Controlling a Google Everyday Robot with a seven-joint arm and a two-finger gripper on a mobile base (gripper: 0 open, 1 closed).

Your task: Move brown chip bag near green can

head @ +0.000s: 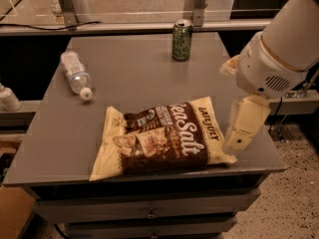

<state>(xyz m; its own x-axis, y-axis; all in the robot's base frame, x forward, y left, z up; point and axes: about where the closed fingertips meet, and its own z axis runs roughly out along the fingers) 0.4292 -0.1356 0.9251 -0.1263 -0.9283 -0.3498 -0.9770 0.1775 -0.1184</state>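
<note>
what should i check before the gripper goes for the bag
1. Bag lies flat near the table's front edge: ok.
2. Can upright at the far edge: ok.
3. Route from bag to can: ok, nothing stands between them; the bottle lies off to the left.
4. Gripper centred over the bag: not ok, it hangs at the bag's right end.
5. Gripper touching the bag: no.
</note>
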